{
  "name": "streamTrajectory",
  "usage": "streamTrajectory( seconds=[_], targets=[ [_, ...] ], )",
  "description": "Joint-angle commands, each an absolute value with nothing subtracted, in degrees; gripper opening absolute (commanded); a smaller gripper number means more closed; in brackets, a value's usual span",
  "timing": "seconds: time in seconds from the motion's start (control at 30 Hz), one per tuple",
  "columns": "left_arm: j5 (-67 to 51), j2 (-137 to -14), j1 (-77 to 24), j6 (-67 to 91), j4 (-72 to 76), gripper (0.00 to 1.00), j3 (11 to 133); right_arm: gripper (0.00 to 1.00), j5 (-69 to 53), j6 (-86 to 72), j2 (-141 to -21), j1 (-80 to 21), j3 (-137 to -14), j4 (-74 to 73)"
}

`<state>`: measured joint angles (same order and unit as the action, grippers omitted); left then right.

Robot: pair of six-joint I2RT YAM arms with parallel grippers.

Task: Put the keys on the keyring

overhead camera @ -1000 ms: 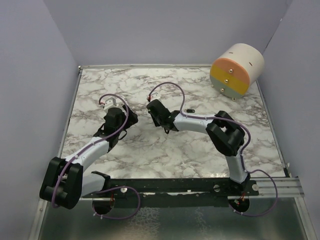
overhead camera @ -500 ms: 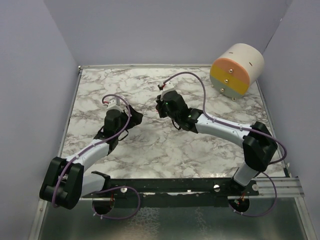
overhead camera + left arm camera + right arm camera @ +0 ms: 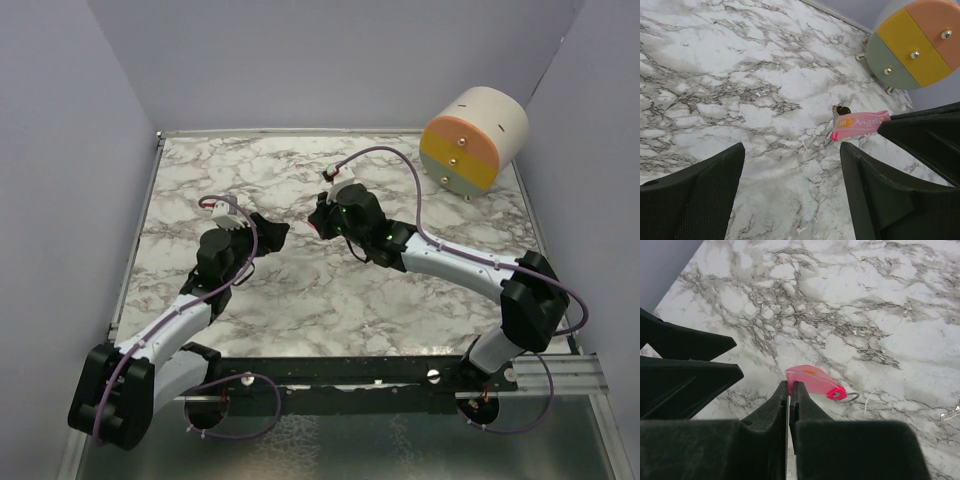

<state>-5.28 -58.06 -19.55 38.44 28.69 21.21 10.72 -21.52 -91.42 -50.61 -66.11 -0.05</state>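
The left hand (image 3: pixel 791 148) hangs over the white, grey-veined marble worktop (image 3: pixel 300 300) with its fingers spread wide and nothing between them. Facing it, the right hand (image 3: pixel 790 386) is pinched tight on one end of the slim pink-red strip keyring (image 3: pixel 812 380), its thin metal ring (image 3: pixel 852 397) at the far end. The tiny black-headed key (image 3: pixel 842 109) lies on the marble just beyond that strip.

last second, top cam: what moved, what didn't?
The right arm unfolded, its elbow swinging out to the right, while the right gripper rose and is still shut on the keyring. The left gripper, open, moved right toward it. The drum stayed put.
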Motion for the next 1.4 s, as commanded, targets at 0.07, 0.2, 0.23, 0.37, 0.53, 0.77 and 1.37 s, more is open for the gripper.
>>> streamTrajectory(
  seconds=[0.07,0.2,0.23,0.37,0.53,0.77,1.37],
  targets=[
    [-7.8,-59.3,-21.2,35.5,32.8,0.78,21.0,0.01,7.6,-22.9,-88.2,-50.4,-65.0,2.9],
    [-3.5,-60.9,-25.0,32.1,34.9,0.77,20.8,0.01,7.3,-22.7,-88.0,-50.4,-65.6,2.5],
    [-2.3,-61.4,-26.2,31.2,35.2,0.77,21.0,0.01,7.3,-22.8,-87.9,-50.4,-65.6,2.3],
    [0.8,-63.7,-29.3,29.4,35.5,0.76,22.2,0.01,7.3,-22.5,-87.2,-50.4,-65.5,2.2],
    [2.7,-67.6,-31.5,28.6,37.5,0.75,23.0,0.01,7.7,-22.3,-85.8,-50.4,-64.9,2.1],
    [5.6,-72.3,-34.4,26.8,43.2,0.69,23.4,0.01,7.5,-21.8,-84.8,-50.4,-64.7,1.7],
    [7.8,-78.2,-38.5,23.1,51.2,0.64,25.1,0.01,6.1,-21.7,-82.9,-50.4,-63.8,0.9]
  ],
)
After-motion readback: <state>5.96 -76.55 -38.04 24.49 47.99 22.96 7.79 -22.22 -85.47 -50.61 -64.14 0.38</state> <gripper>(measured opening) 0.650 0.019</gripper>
